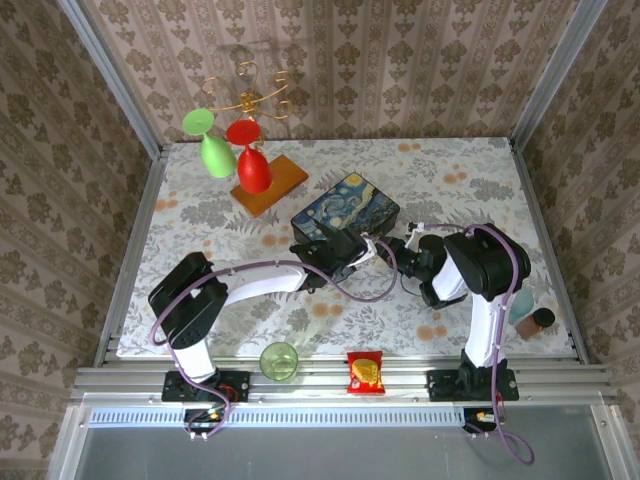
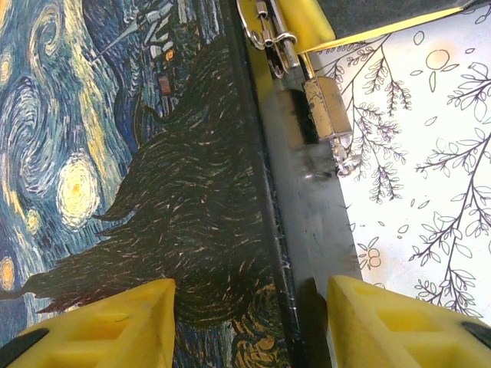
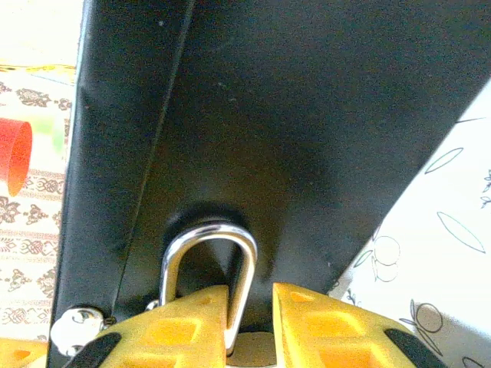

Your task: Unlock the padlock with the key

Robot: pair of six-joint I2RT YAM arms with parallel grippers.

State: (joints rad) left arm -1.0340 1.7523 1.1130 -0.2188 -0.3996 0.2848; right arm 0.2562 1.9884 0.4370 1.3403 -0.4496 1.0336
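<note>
1. Well, nearest the arms' bases, the left gripper (image 2: 249, 297) hangs spread and empty. One finger is over the box (image 2: 115, 153) lid and the other over the table (image 2: 430, 230), with the box's black side wall running between them.
2. Just ahead of it, the padlock (image 2: 326, 107) lies against that wall on the table side, its brass body pointing back at the left fingers. A small silver bit (image 2: 341, 159) sticks out of its near end. It may be the key, but it is too small to be sure, and I can make out no key elsewhere.
3. At the padlock's far end, the right gripper (image 3: 252, 297) has its fingers drawn close, pinching the padlock at the foot of the shackle (image 3: 209, 230). The shackle's arch stands against the wall just past the fingertips.
4. The step, I judge, is for the left gripper to take that bit and turn it while the right one braces the lock.
5. To do it well, shift the left gripper toward the table first. The padlock sits off its centre line, and the lid-side finger would likely ride onto the box. Then creep in along the wall and close on the bit alone, not the brass.
6. Turn gently about the padlock's long axis. If the right pinch gives, the lock will twist with the key rather than open.
</note>
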